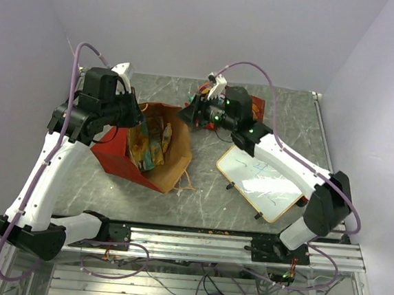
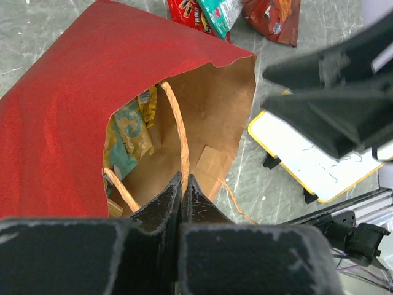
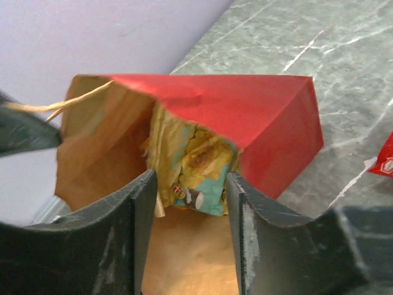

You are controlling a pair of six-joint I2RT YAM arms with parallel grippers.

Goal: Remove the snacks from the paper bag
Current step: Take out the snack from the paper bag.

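The paper bag [image 1: 124, 156] lies on its side, red outside, brown inside, mouth toward the right arm. My left gripper [image 2: 183, 178] is shut on the bag's orange string handle [image 2: 182, 135] and holds the mouth up. Inside are yellow and teal snack packets [image 2: 126, 132], also visible from above [image 1: 152, 143]. My right gripper [image 3: 190, 184] is open at the bag's mouth, its jaws still short of a teal and yellow chip bag [image 3: 199, 169]. Red, teal and orange packets [image 2: 233, 12] lie on the table beyond the bag.
A white whiteboard [image 1: 259, 180] with a yellow rim lies right of the bag, under the right arm. Loose packets [image 1: 257, 108] lie at the back behind the right gripper. A red packet corner [image 3: 384, 163] shows at the right. Walls close in at the back and sides.
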